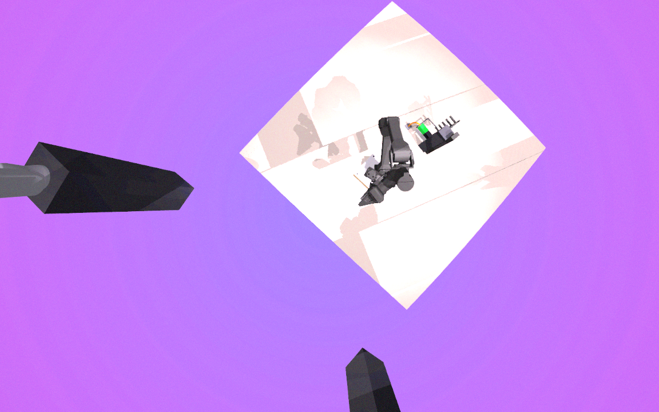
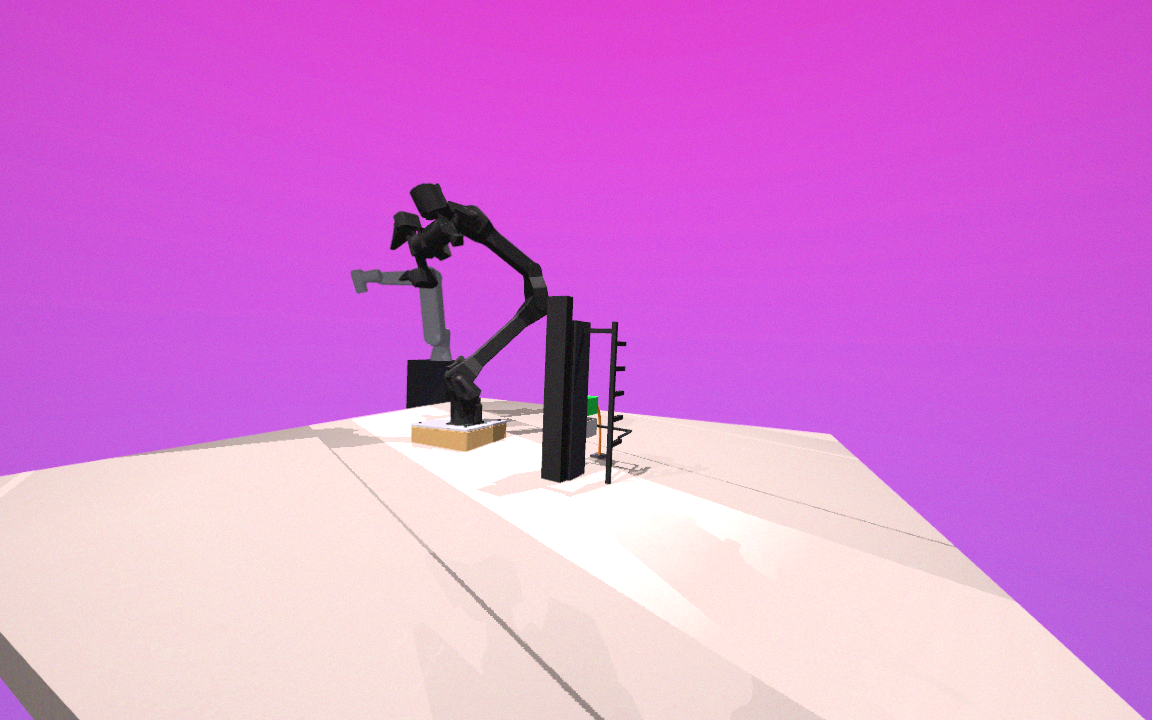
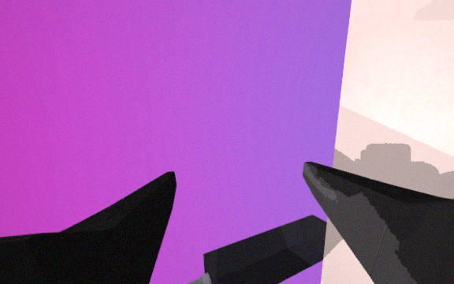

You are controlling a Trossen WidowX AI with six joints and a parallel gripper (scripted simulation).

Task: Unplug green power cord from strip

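Observation:
The green plug (image 1: 423, 128) (image 2: 593, 405) is small, on the side of the tall black upright (image 1: 432, 144) (image 2: 558, 385) away from the arm's base. That upright seems to carry the power strip. An orange cord (image 1: 412, 123) (image 2: 600, 434) runs from the plug. Whether the plug sits in a socket cannot be told, as the upright partly hides it in the exterior view. My gripper (image 2: 398, 262) (image 3: 240, 173) is open, with nothing between its fingers. It is raised high, well away from the plug, cord and strip, on the arm's far side.
A thin black rack with pegs (image 1: 448, 122) (image 2: 613, 376) stands beside the upright. The arm's base stands on a tan block (image 2: 450, 436). A grey arm (image 2: 432, 308) stands beyond it on a black box (image 2: 426, 383). Dark blocks (image 1: 106, 179) (image 3: 266, 250) hang past the table's edge.

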